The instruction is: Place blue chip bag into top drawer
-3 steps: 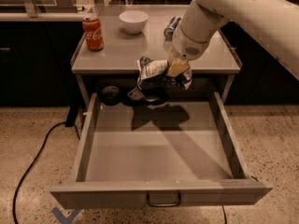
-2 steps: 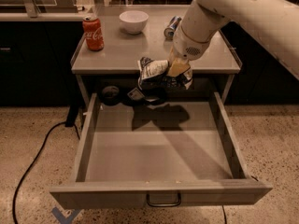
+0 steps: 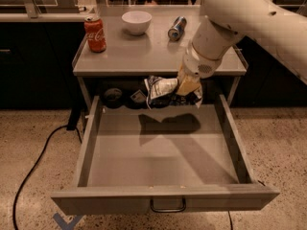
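Note:
The blue chip bag [image 3: 159, 89], crumpled silvery-white with dark blue edges, hangs in the air over the back of the open top drawer [image 3: 91, 143], just below the table's front edge. My gripper [image 3: 181, 91] is shut on the bag's right end and holds it above the drawer's flat grey bottom. The bag's shadow falls on the drawer bottom beneath it. The drawer is pulled fully out, with its dark loop handle [image 3: 167, 207] at the front.
On the grey table top [image 3: 120, 56] stand a red Coca-Cola can [image 3: 95, 34], a white bowl [image 3: 136, 22] and a blue-silver slim can [image 3: 176, 28] lying down. A black cable [image 3: 33, 169] runs over the floor at the left. Dark round objects [image 3: 113, 97] sit in the back of the drawer.
My gripper with the chip bag has lowered slightly over the back of the drawer. Nothing else has moved.

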You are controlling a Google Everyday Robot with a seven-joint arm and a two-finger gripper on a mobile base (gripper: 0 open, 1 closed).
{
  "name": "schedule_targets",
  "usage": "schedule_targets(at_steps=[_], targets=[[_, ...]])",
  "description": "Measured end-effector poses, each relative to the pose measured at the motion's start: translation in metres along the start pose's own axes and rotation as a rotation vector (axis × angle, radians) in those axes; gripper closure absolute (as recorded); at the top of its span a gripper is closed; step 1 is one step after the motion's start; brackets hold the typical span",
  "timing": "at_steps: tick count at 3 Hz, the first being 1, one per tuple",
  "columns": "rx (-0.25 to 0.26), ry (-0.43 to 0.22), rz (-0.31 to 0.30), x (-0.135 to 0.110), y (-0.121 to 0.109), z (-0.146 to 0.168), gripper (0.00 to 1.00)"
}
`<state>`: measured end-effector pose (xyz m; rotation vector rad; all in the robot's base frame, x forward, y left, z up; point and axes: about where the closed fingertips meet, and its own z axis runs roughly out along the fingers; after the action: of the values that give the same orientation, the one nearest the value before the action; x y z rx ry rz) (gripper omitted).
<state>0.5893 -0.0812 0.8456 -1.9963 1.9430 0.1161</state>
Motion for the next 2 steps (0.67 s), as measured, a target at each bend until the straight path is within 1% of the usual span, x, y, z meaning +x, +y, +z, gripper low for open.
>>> schedule_targets(at_steps=[1, 2], targets=[[-0.063, 0.024, 0.038, 0.030, 0.045, 0.030, 1.00], [-0.103, 0.045, 0.102, 0.068, 0.065, 0.065, 1.00]])
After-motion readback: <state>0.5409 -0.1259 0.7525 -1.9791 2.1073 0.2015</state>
